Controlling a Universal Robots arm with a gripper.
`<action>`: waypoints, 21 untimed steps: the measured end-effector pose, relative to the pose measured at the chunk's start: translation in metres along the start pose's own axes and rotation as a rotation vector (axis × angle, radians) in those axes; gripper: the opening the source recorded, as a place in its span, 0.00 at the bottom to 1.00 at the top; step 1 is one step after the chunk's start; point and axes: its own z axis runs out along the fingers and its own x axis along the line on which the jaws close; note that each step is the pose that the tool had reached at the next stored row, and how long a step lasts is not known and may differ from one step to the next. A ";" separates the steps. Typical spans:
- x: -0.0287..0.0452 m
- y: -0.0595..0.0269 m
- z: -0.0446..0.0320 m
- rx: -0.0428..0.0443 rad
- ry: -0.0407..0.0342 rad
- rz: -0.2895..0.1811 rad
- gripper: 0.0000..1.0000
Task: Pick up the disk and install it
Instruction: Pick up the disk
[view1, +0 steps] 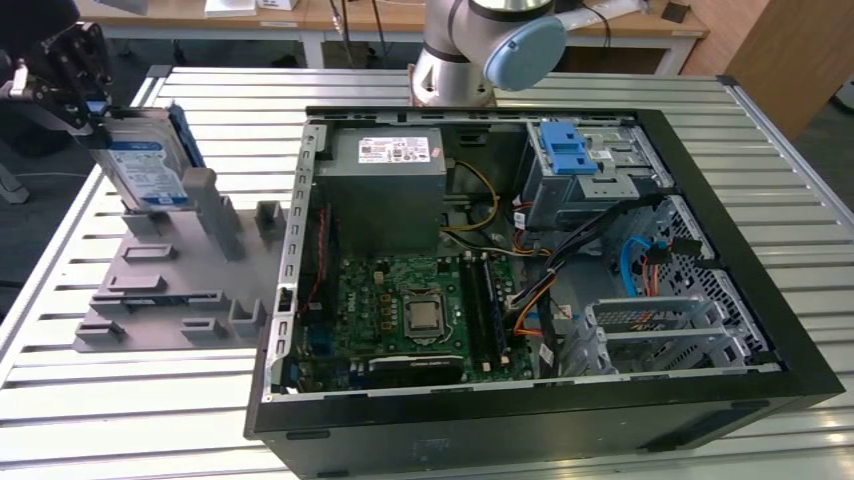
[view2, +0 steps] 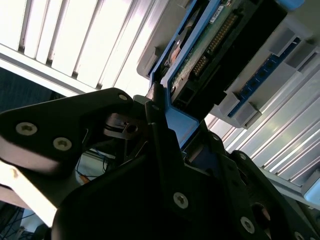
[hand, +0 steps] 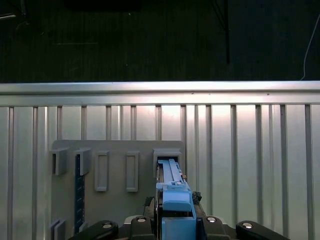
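The disk (view1: 140, 165), silver with a blue-and-white label and a blue carrier frame, stands on edge at the far end of a grey slotted rack (view1: 174, 290), at the exterior view's left. My gripper (view1: 94, 108) is at the disk's upper end, shut on the blue carrier. In the first wrist view the carrier's edge (hand: 172, 197) runs from between the gripper's jaws (hand: 172, 222) down to a rack slot (hand: 167, 156). The second wrist view shows the black fingers (view2: 160, 130) clamped on the blue frame, with the disk's circuit-board side (view2: 210, 50) beyond them.
An open computer case (view1: 747, 250) lies on the slatted metal table (view1: 120, 420), to the exterior view's right of the rack. Inside are a grey power supply box (view1: 387, 190), a drive bay with a blue latch (view1: 571, 150), a motherboard and cables. The arm's base (view1: 467, 50) stands behind the case.
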 end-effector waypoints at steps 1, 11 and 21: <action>0.0000 0.0000 -0.0008 -0.0001 0.0000 0.000 0.36; 0.0000 0.0002 -0.0102 0.0000 0.0000 0.000 0.36; 0.0000 0.0004 -0.0203 0.0000 0.0000 0.000 0.36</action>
